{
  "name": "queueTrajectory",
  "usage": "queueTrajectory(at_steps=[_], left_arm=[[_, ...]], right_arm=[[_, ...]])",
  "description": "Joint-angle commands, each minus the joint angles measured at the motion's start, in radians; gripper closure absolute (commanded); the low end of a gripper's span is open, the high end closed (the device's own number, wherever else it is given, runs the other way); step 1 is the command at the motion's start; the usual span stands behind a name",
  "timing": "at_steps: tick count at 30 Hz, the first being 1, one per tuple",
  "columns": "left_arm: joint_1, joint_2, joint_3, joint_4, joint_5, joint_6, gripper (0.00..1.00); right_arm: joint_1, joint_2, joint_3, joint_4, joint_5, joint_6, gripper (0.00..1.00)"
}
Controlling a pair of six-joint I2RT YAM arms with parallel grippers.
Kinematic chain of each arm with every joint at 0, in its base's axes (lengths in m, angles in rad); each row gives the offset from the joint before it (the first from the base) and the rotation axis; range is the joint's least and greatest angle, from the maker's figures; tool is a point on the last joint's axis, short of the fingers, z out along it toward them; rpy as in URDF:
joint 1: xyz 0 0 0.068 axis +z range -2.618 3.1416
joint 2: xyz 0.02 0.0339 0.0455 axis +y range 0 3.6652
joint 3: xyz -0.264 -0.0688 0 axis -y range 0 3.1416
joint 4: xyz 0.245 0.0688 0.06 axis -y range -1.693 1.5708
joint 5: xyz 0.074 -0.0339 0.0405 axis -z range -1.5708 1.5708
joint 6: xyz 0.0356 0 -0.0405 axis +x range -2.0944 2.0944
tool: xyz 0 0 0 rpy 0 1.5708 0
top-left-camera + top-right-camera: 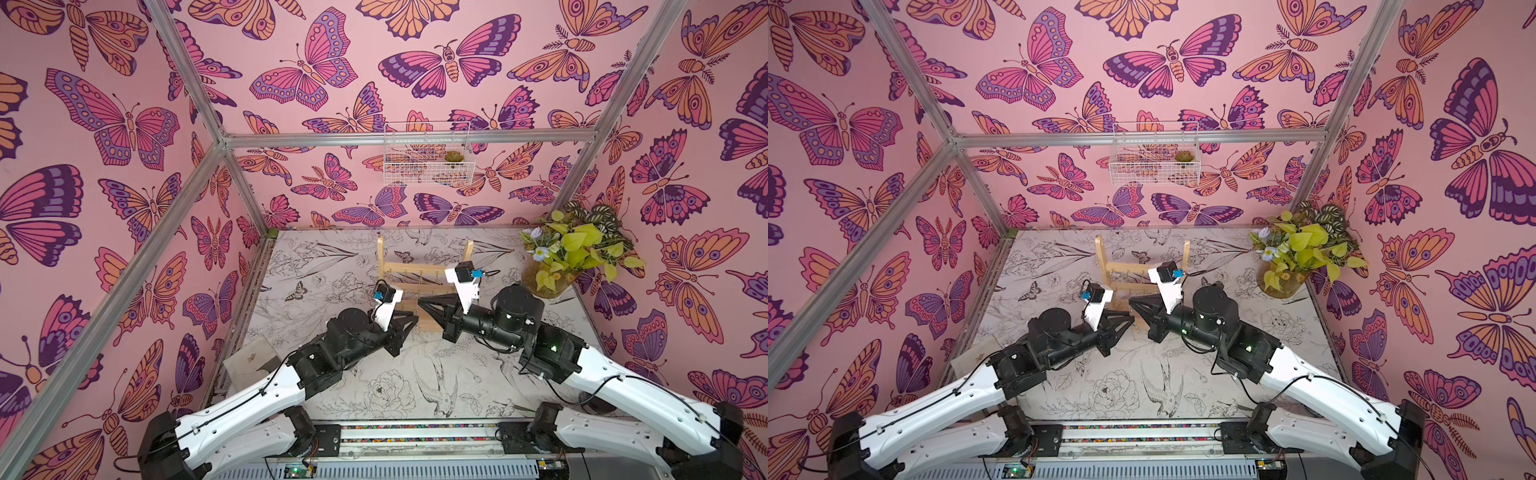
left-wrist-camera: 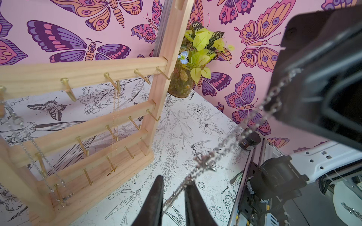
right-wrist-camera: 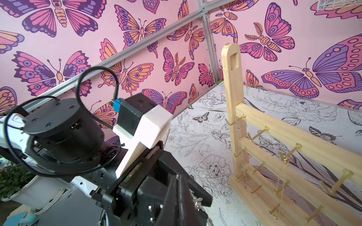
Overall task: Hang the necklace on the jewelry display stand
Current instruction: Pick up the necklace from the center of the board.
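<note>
The pale wooden jewelry display stand [image 1: 424,266] [image 1: 1125,268] [image 2: 78,72] [image 3: 274,121] stands upright at the back of the table. A silver chain necklace [image 2: 204,161] [image 3: 196,201] is stretched in the air between my two grippers, just in front of the stand. My right gripper [image 1: 422,301] [image 1: 1131,301] [image 3: 177,176] is shut on one end of it. My left gripper [image 1: 409,320] [image 1: 1130,318] [image 2: 175,180] is open, and the chain runs through the gap and over one fingertip. A thread-thin gold chain [image 2: 115,121] [image 3: 283,172] hangs from a top-bar hook. Another silver chain [image 2: 25,148] [image 3: 242,156] hangs by the other upright.
A glass vase of yellow-green leaves [image 1: 577,253] stands at the back right corner. A white wire basket [image 1: 428,158] hangs on the back wall. A small dark jar [image 2: 249,140] sits by the table's right edge, and a flat beige card [image 1: 249,359] lies at the left.
</note>
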Motion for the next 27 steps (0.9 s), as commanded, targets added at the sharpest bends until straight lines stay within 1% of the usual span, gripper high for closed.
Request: queueTrajectory(at_steps=[1,5,12,20,27], left_arm=[[-0.004,-0.014,-0.002,0.023,-0.010,0.007,0.80],[-0.004,-0.013,-0.006,0.023,-0.008,0.007,0.81],[-0.004,-0.017,-0.007,0.020,-0.012,0.010,0.79],[-0.004,-0.010,-0.005,0.020,-0.020,0.011,0.80],[-0.004,-0.016,-0.010,0.020,-0.031,0.012,0.81]], right_arm=[[0.006,-0.015,0.034,0.001,0.015,-0.010,1.00],[0.006,-0.016,0.034,-0.001,0.023,-0.012,1.00],[0.006,-0.018,0.034,-0.004,0.033,-0.017,1.00],[0.008,-0.012,0.035,0.009,0.000,-0.005,1.00],[0.007,-0.013,0.035,0.004,0.003,-0.010,1.00]])
